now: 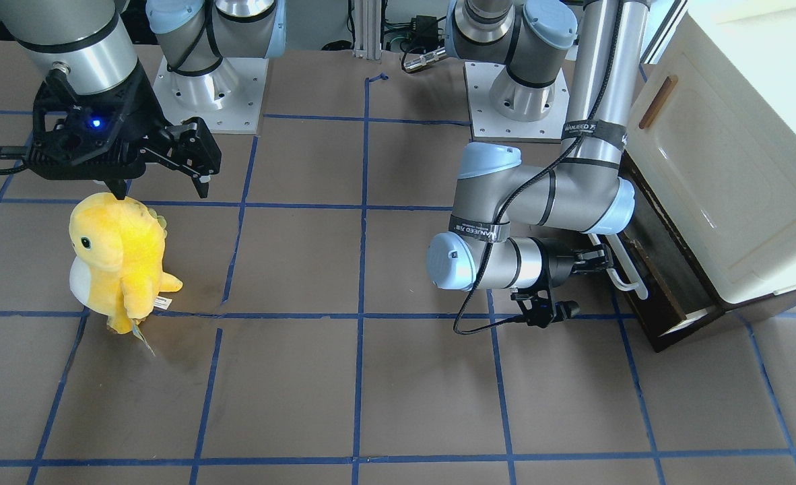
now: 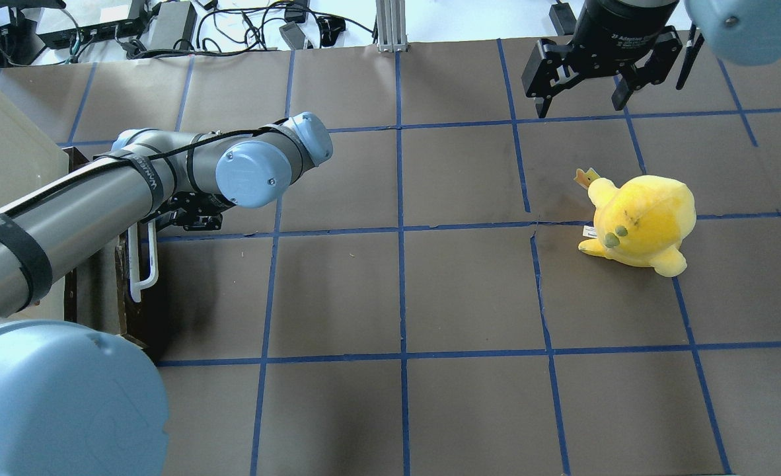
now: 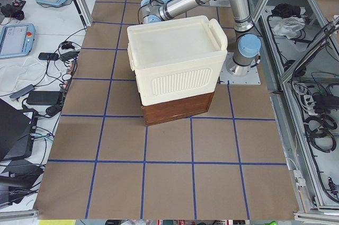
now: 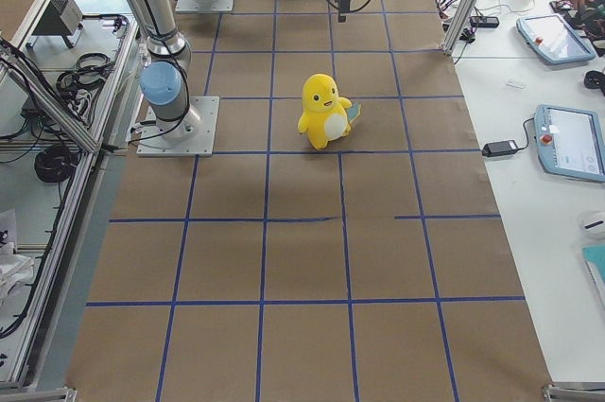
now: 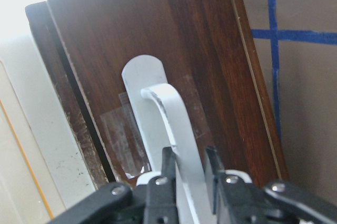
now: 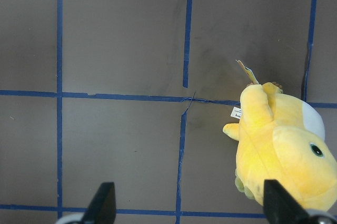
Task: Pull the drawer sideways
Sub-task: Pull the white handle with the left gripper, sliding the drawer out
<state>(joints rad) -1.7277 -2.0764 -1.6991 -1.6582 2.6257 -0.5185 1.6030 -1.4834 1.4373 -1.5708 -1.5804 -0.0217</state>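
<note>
The drawer (image 1: 646, 273) has a dark brown wooden front and sits under a cream cabinet (image 1: 728, 175), standing out a little with a pale wood side showing at its near end. Its long white bar handle (image 1: 625, 275) also shows in the left wrist view (image 5: 176, 124) and the overhead view (image 2: 141, 264). My left gripper (image 1: 603, 259) is shut on this handle, its fingers (image 5: 168, 174) clamping the bar from both sides. My right gripper (image 1: 162, 185) hangs open and empty above the table, far from the drawer; it also shows in the overhead view (image 2: 581, 99).
A yellow plush toy (image 1: 118, 259) stands on the brown paper table just below the right gripper, and shows in the right wrist view (image 6: 279, 150). The cream cabinet door carries a small brown wooden handle (image 1: 657, 101). Both arm bases (image 1: 516, 101) stand at the table's robot side.
</note>
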